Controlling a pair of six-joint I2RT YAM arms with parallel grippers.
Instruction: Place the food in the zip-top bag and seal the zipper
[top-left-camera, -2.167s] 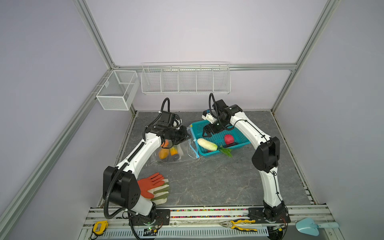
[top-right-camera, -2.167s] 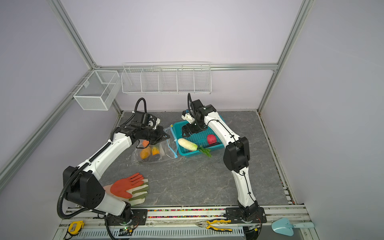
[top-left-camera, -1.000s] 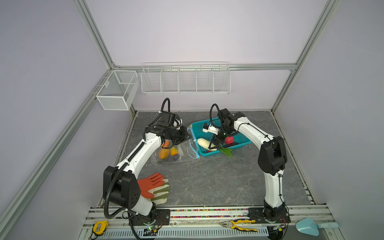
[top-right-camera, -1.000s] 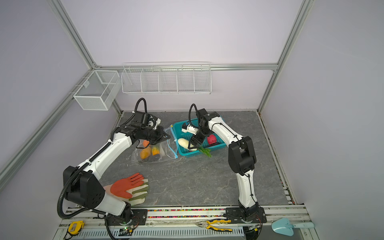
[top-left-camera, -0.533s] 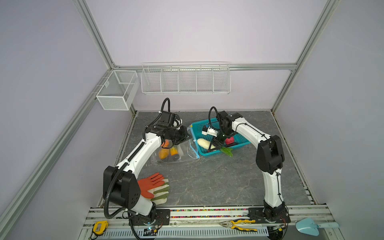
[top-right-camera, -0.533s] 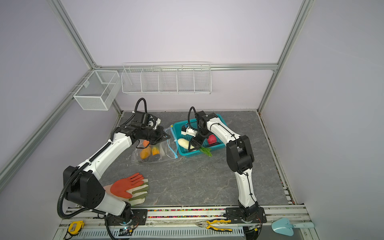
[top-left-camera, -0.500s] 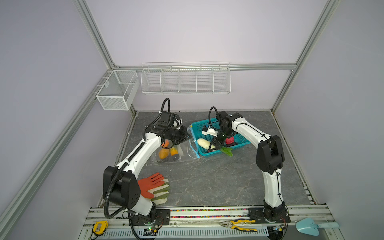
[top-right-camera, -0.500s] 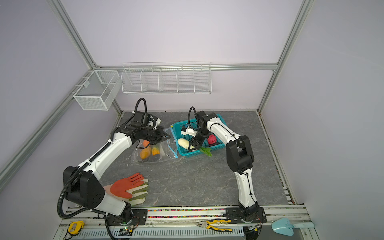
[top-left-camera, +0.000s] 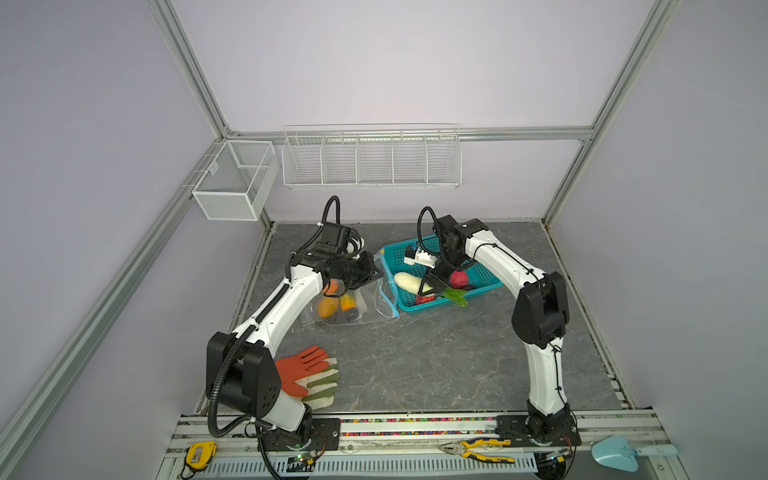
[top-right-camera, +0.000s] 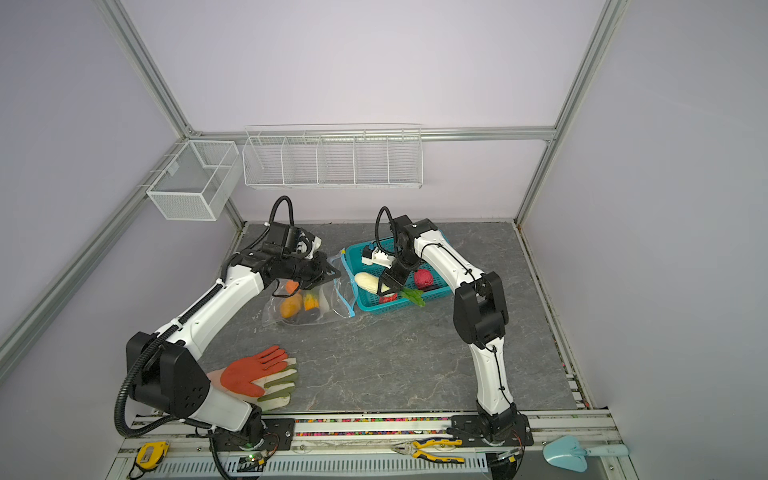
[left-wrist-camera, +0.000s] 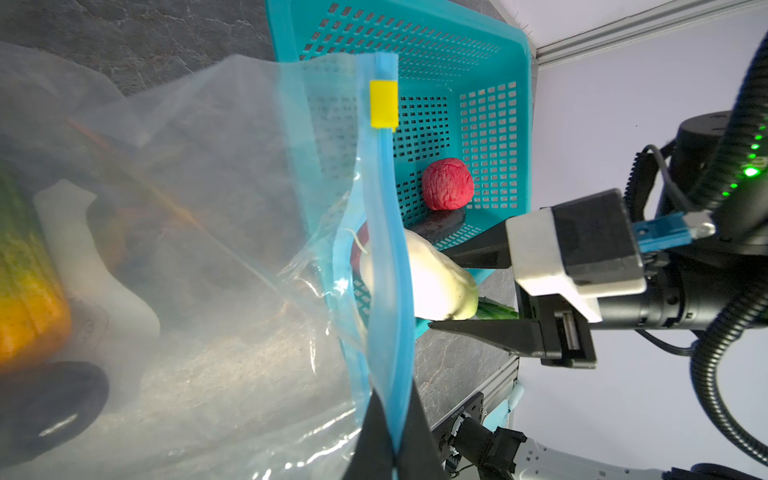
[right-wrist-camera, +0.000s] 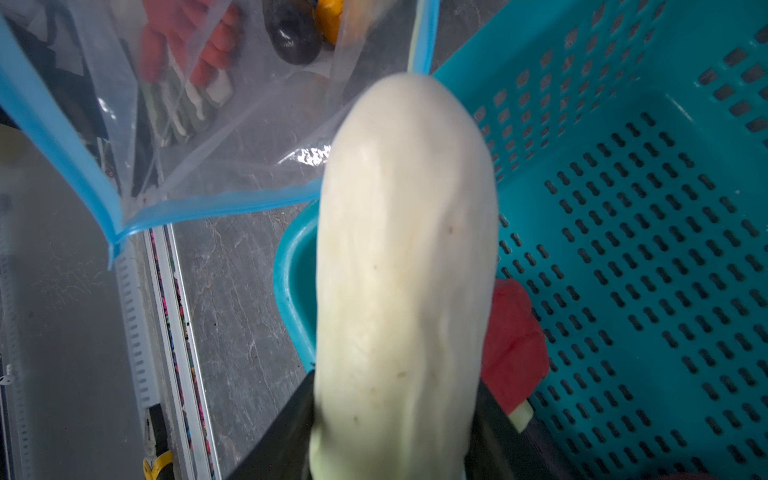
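white cabbage (right-wrist-camera: 403, 270) sits gripped between the right jaws over the basket (right-wrist-camera: 291, 282) rim; left jaws pinch the zipper (left-wrist-camera: 380, 199).

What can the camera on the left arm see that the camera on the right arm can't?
Only the left wrist camera shows the left gripper pinching the zipper, and the right gripper from outside, with green lights on its arm. Only the right wrist camera shows the orange glove, through the plastic. Both show the white vegetable that the right gripper clamps, the teal basket and the clear bag.
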